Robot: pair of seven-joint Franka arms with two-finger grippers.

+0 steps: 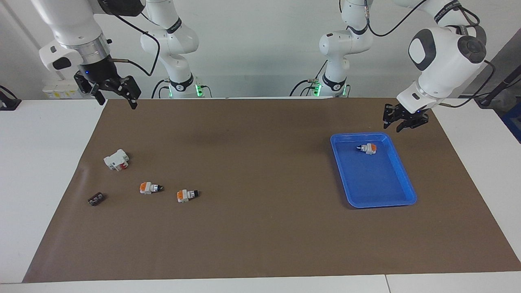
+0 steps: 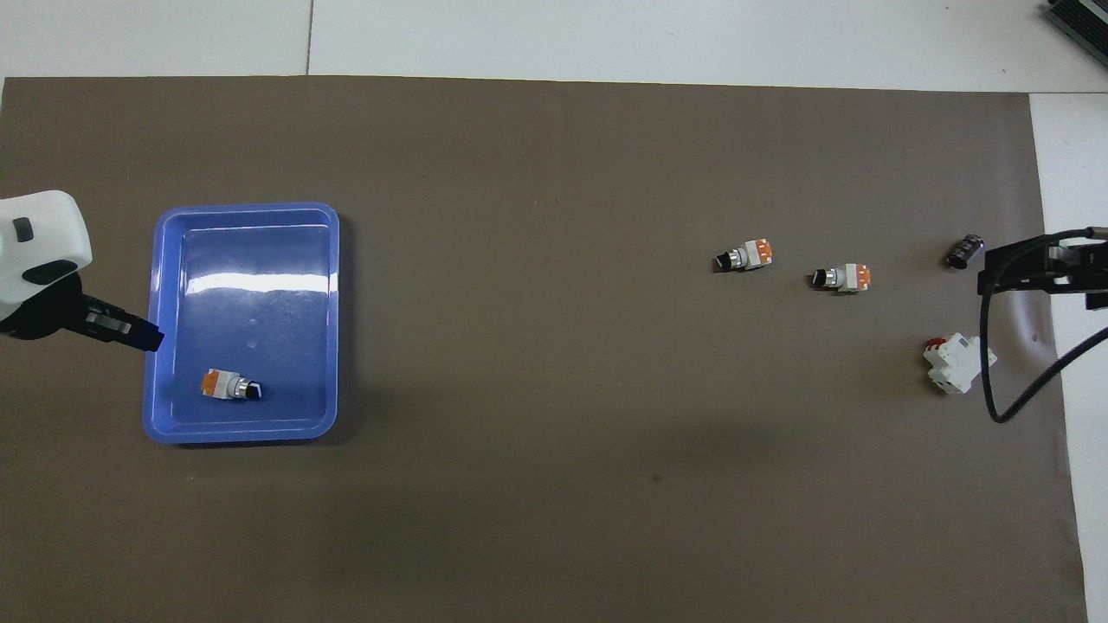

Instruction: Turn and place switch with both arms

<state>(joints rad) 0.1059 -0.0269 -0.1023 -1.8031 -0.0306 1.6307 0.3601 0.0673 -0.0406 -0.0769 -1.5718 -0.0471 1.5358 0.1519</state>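
One switch [image 1: 367,148], white with an orange cap and a black knob, lies in the blue tray [image 1: 401,201], at the end nearer to the robots; in the overhead view the switch [image 2: 229,386] lies in the tray [image 2: 247,210] too. Two more switches [image 1: 150,187] [image 1: 187,195] lie side by side on the brown mat toward the right arm's end, also seen from overhead [image 2: 746,255] [image 2: 844,277]. My left gripper [image 1: 401,122] [image 2: 130,331] hangs open and empty over the tray's rim at the left arm's end. My right gripper [image 1: 117,99] [image 2: 1039,264] is open and empty, raised over the mat's edge at the right arm's end.
A bigger white block with red [image 1: 117,159] [image 2: 956,363] lies nearer to the robots than the two loose switches. A small dark brown piece [image 1: 96,199] [image 2: 965,251] lies farther out, near the mat's edge. The brown mat [image 1: 260,162] covers the white table.
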